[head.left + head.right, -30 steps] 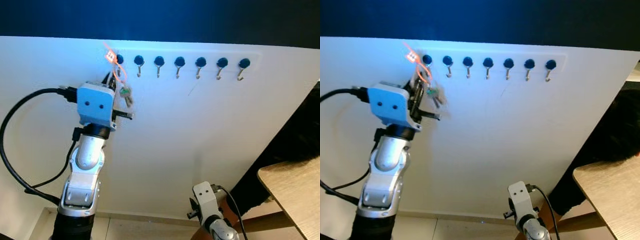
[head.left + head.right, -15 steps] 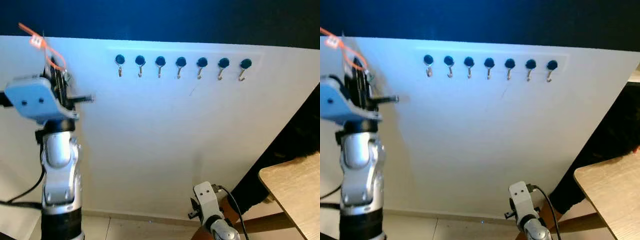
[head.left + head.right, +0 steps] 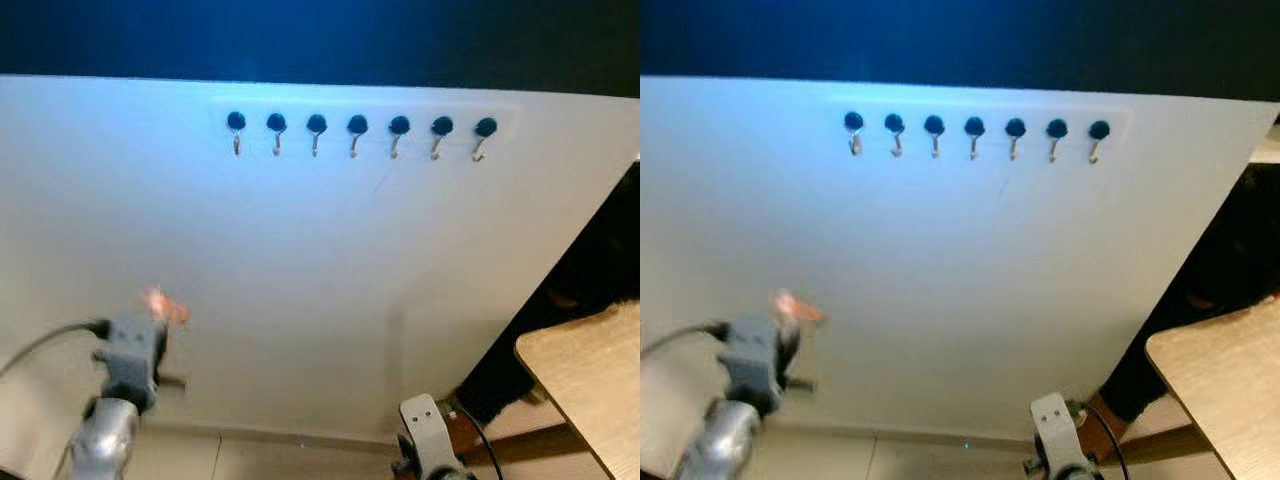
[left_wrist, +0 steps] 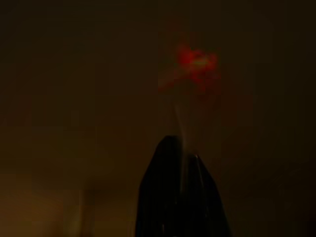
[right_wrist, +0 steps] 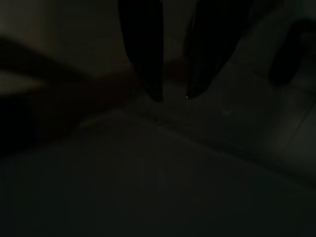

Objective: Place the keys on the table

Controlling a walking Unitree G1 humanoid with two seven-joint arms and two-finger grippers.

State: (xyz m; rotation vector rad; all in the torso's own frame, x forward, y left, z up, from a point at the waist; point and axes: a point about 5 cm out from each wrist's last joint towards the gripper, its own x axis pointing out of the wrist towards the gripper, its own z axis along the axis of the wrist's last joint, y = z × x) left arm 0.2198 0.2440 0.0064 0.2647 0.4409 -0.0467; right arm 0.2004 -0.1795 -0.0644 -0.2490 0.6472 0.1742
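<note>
Head view: I see the left tool (image 3: 135,350) low by the wall, blurred, an orange tag (image 3: 163,304) above it; worktop (image 3: 590,385) far right.
Left wrist: fingers (image 4: 180,197) clenched on the keys (image 4: 195,66).
Right wrist: right tool (image 5: 170,94) released.

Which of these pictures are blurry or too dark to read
Left and right eye views: left gripper and its orange tag smeared by motion blur; the hooks are fairly sharp. Left wrist view: very dark, a red-orange blur beyond the black fingers. Right wrist view: dim, two dark fingers visible.
</note>
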